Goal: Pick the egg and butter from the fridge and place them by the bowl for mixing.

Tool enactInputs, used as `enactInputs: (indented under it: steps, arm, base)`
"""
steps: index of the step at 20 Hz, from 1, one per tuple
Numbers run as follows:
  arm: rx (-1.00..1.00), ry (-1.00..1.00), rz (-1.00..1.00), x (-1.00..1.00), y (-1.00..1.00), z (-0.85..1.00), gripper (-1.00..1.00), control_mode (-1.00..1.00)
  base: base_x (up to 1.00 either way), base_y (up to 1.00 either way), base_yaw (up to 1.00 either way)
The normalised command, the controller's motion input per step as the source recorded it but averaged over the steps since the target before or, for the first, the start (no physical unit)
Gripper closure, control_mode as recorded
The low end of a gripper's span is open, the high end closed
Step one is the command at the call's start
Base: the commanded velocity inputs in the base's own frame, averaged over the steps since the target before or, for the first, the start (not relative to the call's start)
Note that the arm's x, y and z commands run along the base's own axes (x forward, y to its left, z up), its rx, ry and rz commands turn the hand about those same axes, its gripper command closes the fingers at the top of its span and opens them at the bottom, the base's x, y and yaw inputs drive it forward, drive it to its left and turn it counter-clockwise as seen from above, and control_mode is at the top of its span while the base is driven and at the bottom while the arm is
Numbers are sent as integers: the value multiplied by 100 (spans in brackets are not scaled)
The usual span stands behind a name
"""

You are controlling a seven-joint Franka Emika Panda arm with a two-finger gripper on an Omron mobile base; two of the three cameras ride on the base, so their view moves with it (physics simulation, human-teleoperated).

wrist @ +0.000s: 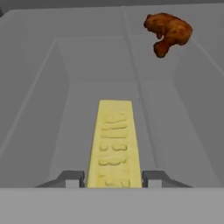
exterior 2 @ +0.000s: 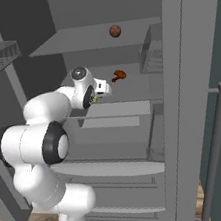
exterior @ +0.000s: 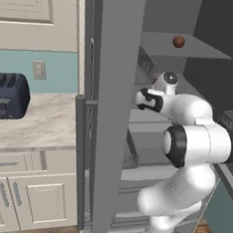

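Butter near end behind fingertips

Reaches from the base, elbow bent, forearm extended level into the fridge interior. Hand closed on the butter, fingers pressed against both sides.

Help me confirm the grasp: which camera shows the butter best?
The hand view: the butter runs lengthwise between the gripper fingertips, which are shut on it. The right base view gives just a pale sliver at the hand, and the left base view shows the wrist inside the fridge.
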Motion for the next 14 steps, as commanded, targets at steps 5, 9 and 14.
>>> enactInputs:
  steps: [5,9,14]
  arm:
    - [0,11,0,-59,-13,50,100,-100]
    - [0,10,0,-68,-10,43,100,-100]
    - [0,1,0,-83,-1,14,100,-100]
  base:
    - [0,0,0]
    - [0,0,0]
    - [0,0,0]
